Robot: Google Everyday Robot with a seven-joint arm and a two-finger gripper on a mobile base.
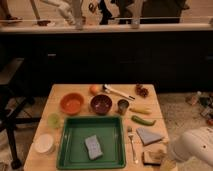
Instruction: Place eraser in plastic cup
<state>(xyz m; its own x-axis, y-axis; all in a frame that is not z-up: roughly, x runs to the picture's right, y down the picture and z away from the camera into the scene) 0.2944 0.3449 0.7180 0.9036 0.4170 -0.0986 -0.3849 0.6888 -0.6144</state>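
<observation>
The eraser [152, 157], a tan-topped block on a dark base, lies on the wooden table [60, 92] at its front right corner. The plastic cup [54, 120], pale green and translucent, stands upright at the table's left side, left of the green tray. My white arm [196, 147] comes in from the lower right. Its gripper [167, 162] end sits low, just right of the eraser and mostly covered by the arm. I cannot tell whether it touches the eraser.
A green tray [67, 150] holds a grey-blue sponge [93, 146]. Behind it stand an orange bowl [72, 104], a dark red bowl [101, 104] and a metal cup [123, 106]. A white tub [44, 143] is at front left. A grey cloth [148, 135], a fork [132, 142] and a green pepper [143, 120] lie near the eraser.
</observation>
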